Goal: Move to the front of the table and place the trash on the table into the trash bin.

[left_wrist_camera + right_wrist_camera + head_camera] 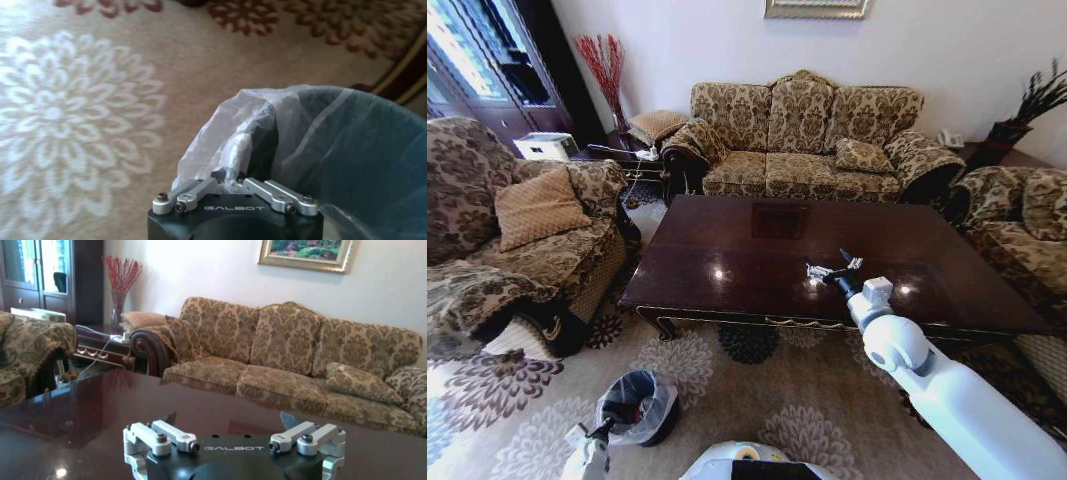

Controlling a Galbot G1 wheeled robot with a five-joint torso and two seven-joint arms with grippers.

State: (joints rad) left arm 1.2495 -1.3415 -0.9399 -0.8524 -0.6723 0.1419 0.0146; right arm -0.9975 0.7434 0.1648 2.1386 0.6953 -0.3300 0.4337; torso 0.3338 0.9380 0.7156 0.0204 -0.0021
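The dark glossy table (727, 250) stands in front of me, and no trash shows on its top. Low over the table's near right part, my right gripper (832, 266) is open and holds nothing. Its spread fingertips (288, 419) hover above the wood (100, 410). On the carpet at the lower left sits the trash bin (622, 388), lined with a crinkly white bag. My left gripper (599, 430) is at the bin's near rim. In the left wrist view this gripper (233, 167) is shut on the bag's folded rim (220, 130).
A patterned sofa (802, 140) stands behind the table. Armchairs flank it on the left (517, 240) and on the right (1017, 230). Floral carpet (757, 400) lies between me and the table's front edge. A side table with cables (612, 155) is at the far left.
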